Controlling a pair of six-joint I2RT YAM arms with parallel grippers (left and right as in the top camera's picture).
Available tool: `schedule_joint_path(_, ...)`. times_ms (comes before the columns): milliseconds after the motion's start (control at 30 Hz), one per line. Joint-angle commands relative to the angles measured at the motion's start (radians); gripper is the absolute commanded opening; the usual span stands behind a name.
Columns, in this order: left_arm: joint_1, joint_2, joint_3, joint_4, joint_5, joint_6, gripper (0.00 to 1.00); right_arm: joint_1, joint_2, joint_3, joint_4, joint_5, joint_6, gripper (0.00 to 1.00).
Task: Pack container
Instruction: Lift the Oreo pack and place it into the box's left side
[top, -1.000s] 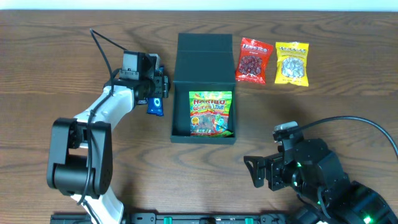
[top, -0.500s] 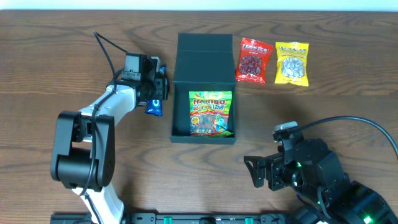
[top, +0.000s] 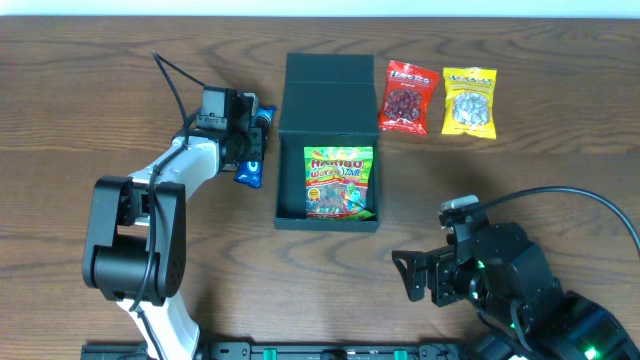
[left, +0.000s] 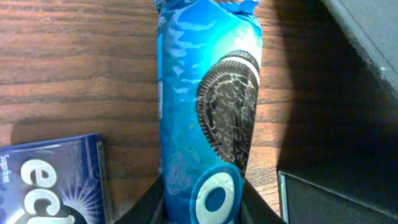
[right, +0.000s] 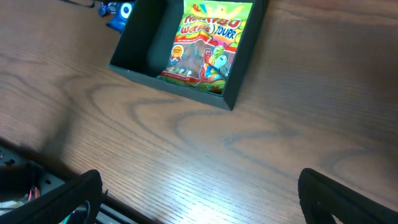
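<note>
The dark teal container (top: 292, 185) stands open mid-table with its lid (top: 328, 88) folded back. A gummy packet (top: 340, 182) lies inside it. Just left of the box, my left gripper (top: 256, 145) is closed on a blue cookie packet (top: 250, 172). In the left wrist view both fingers press the sides of the cookie packet (left: 208, 99) at its near end, with the left gripper (left: 202, 200) low in the frame and the container wall (left: 339, 199) to the right. My right gripper (top: 410, 275) hovers wide open over bare table in front of the box, holding nothing.
A red snack packet (top: 408, 97) and a yellow one (top: 469, 101) lie right of the lid. A dark blue gum pack (left: 53, 183) lies beside the cookie packet. In the right wrist view the container (right: 140, 37) and gummy packet (right: 205, 40) sit ahead.
The left gripper's jaws have closed in onto the blue cookie packet, and the left arm shifted slightly. The right arm has not moved.
</note>
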Motion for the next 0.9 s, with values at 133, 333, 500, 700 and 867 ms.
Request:
schedule_joint_path(133,0.0,-0.078,0.047,-0.038,-0.004,0.002,0.15,-0.005,-0.004,0.011,-0.002,-0.001,-0.014,0.99)
schedule_joint_path(333,0.0,-0.193,0.068,-0.079,-0.004,-0.01,0.14,-0.005,-0.004,0.011,-0.002,-0.001,-0.014,0.99)
schedule_joint_path(500,-0.013,-0.309,0.068,-0.215,0.004,-0.113,0.09,-0.005,-0.004,0.011,-0.002,-0.001,-0.014,0.99)
schedule_joint_path(700,-0.098,-0.364,0.068,-0.327,0.017,-0.246,0.08,-0.005,-0.004,0.011,-0.002,-0.001,-0.015,0.99)
schedule_joint_path(867,-0.229,-0.363,0.068,-0.354,0.018,-0.334,0.06,-0.005,-0.004,0.011,-0.002,-0.001,-0.015,0.99)
